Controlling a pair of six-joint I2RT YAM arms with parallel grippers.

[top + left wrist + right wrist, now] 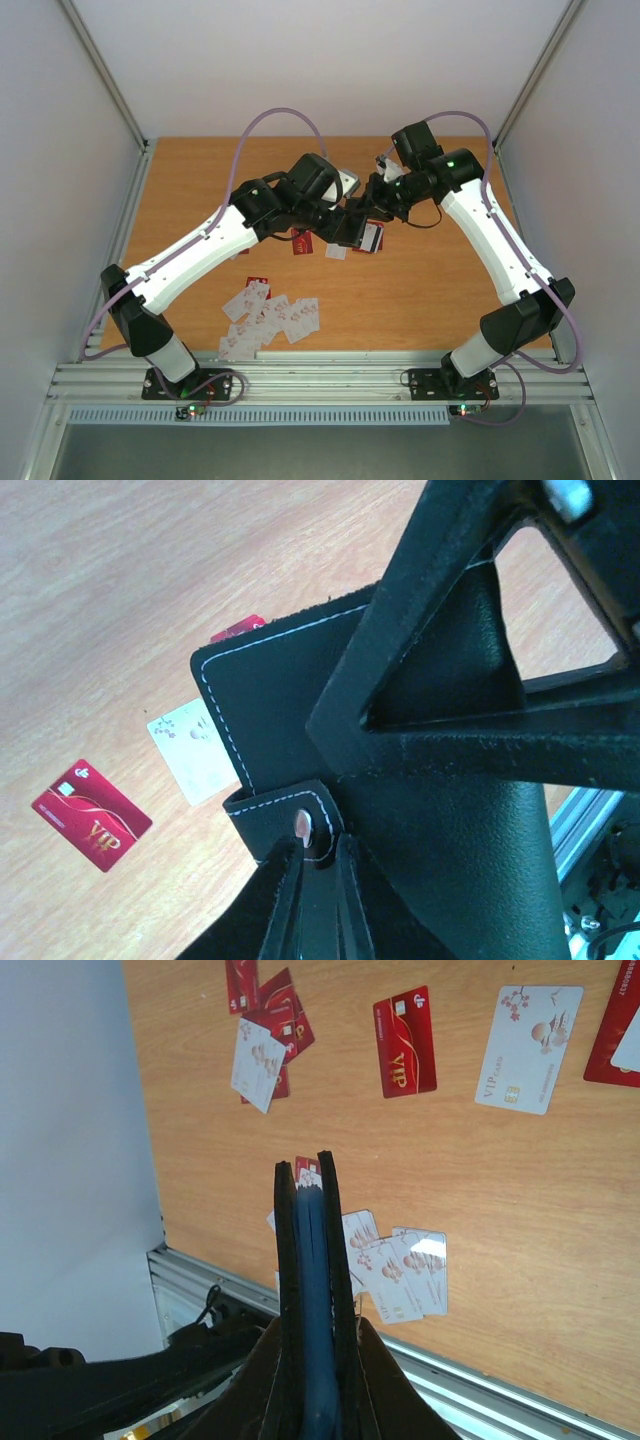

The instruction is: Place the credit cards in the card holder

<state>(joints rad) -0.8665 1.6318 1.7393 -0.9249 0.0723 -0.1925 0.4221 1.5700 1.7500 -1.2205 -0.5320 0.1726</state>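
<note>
The card holder point(352, 228) is black with white stitching and hangs above the table's middle between both arms. My right gripper point(318, 1325) is shut on it. In the right wrist view it stands edge-on, its bluish-grey inside showing, with red and white cards on the table visible past its top. My left gripper point(318, 858) is pinched on the holder's snap strap point(300, 823). Loose credit cards lie below: a red VIP card point(92, 815), a white card point(192, 750) and a pile of white ones point(265, 315).
More cards lie scattered on the wooden table: red and white ones point(262, 1035), a red one point(405, 1040) and a white one point(528, 1048). A metal rail point(330, 372) runs along the near edge. White walls enclose the table.
</note>
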